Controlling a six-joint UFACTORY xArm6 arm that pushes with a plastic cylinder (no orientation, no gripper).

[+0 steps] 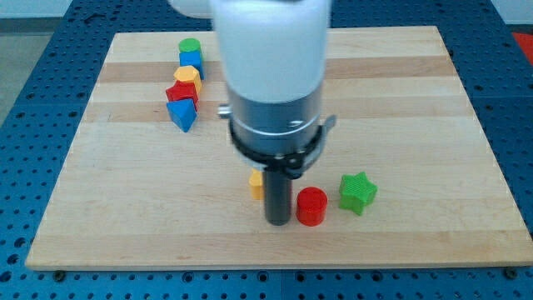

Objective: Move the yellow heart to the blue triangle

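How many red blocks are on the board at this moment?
2. One red cylinder stands near the view's bottom, just right of my tip. One red block sits in the cluster at the view's upper left, above the blue triangle. The arm may hide others.

Just 1 camera here, set high in front of the table (433, 125) and tilted down at it, so the far edge lies along the view's top and the near edge along the bottom. The whole wooden top fits in frame. The arm (271, 75) stands close to the lens, blurred and large in the middle, hiding the surface behind it
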